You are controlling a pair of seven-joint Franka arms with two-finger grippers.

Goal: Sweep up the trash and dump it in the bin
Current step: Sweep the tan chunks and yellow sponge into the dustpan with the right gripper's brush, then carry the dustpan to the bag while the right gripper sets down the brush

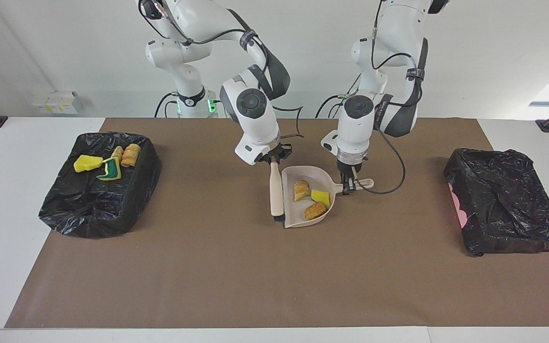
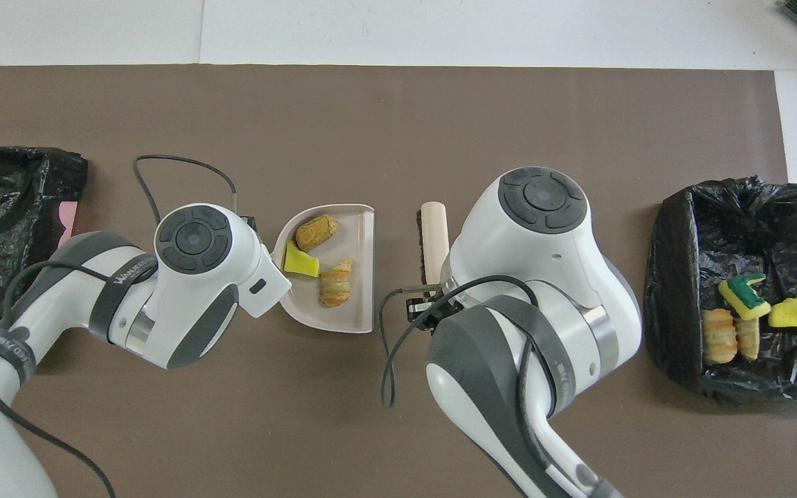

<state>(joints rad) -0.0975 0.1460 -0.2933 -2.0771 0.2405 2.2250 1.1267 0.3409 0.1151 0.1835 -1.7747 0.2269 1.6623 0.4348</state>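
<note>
The beige dustpan (image 1: 303, 172) (image 2: 315, 308) is at mid-table. It carries three pieces of trash: two orange-brown chunks (image 1: 301, 189) (image 1: 316, 210) and a yellow sponge piece (image 1: 321, 196) (image 2: 300, 263). My left gripper (image 1: 349, 186) is shut on the dustpan's handle (image 1: 362, 183). My right gripper (image 1: 274, 161) is shut on the top of the beige brush (image 1: 277, 190) (image 2: 434, 232). The brush is held roughly level just outside the pan's open lip, with its black bristles well above the mat. In the overhead view both hands cover their fingers.
A black-bagged bin (image 1: 127, 209) (image 2: 675, 277) at the right arm's end holds more trash (image 1: 87, 163): yellow sponge pieces and bread-like chunks. A second black-bagged bin (image 1: 508, 209) (image 2: 4, 235) sits at the left arm's end. A brown mat (image 1: 255, 276) covers the table.
</note>
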